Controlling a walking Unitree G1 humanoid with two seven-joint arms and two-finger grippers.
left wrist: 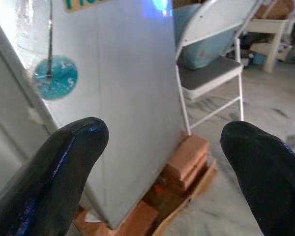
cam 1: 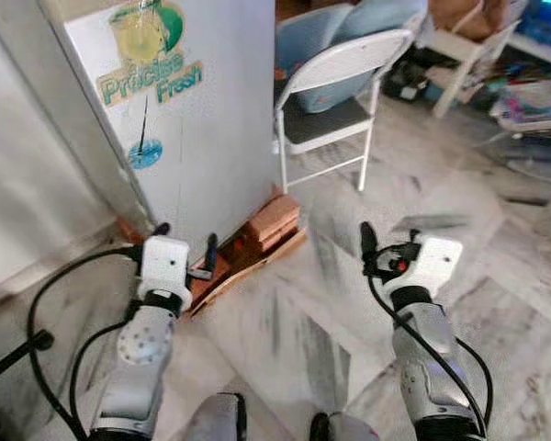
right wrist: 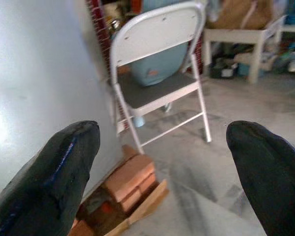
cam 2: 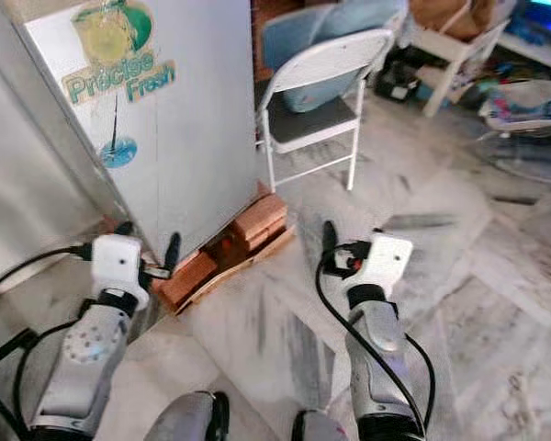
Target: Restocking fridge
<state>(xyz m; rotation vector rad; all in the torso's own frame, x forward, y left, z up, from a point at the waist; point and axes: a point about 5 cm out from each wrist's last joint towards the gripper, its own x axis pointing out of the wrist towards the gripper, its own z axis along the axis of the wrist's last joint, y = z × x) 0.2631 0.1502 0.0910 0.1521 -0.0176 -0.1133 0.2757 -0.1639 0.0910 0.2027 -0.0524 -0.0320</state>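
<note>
The white fridge [cam 1: 202,110] with a "Precise Fresh" sticker stands shut ahead on the left, raised on red bricks [cam 1: 274,219] and a wooden board. My left gripper [cam 1: 186,241] hovers low by the fridge's near corner, just short of the bricks. It is open with nothing between its fingers [left wrist: 49,182]. My right gripper [cam 1: 390,248] hangs over the marble floor to the right of the bricks. In the right wrist view its two black fingers [right wrist: 64,167] stand wide apart and empty, facing the fridge side and the chair.
A white folding chair [cam 1: 335,101] stands just right of the fridge, with a blue bundle on its seat. A white table [cam 1: 468,50] and clutter fill the back right. A grey wall [cam 1: 28,184] runs on the left. A black stand leg [cam 1: 14,356] lies at lower left.
</note>
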